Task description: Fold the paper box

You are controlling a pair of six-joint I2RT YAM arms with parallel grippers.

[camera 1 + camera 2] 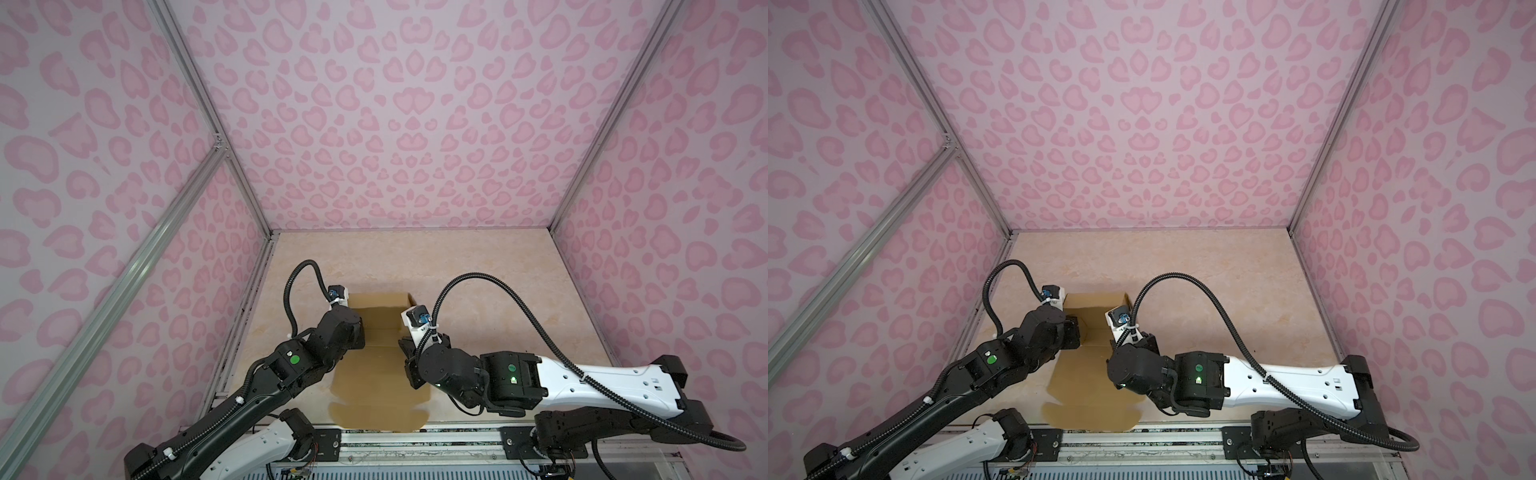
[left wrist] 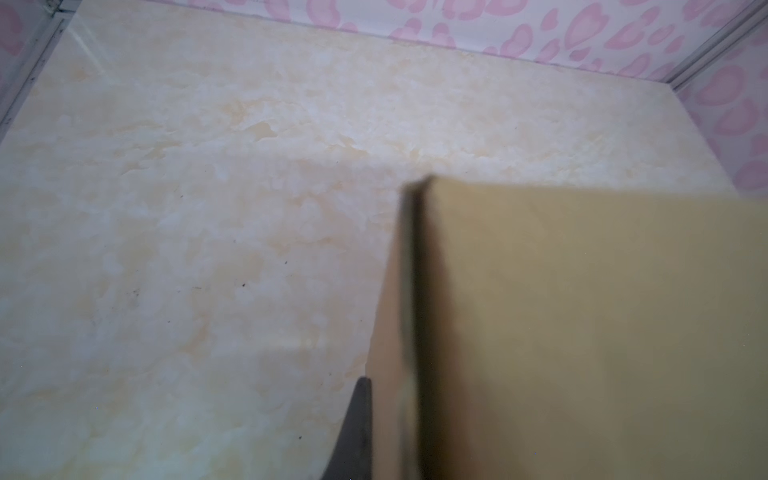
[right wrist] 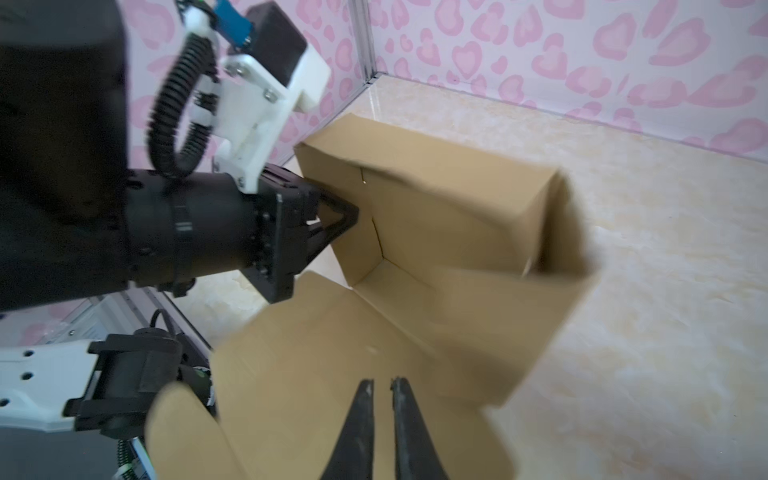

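paper box blurred close-up, left gripper mostly hidden from above

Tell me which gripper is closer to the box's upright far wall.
Left. The left gripper pinches the paper box by its side wall, right beside that far wall. The right gripper, slightly parted, hovers over the flat panel nearer the robot.

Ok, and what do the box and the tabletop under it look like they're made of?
The paper box looks like thin brown kraft cardboard, matte and unprinted: crisp fold lines, cut slits, raw edges; corrugated or solid, I cannot tell. The tabletop looks like a smooth cream marble-pattern laminate or film, probably printed rather than stone, with a faint sheen.
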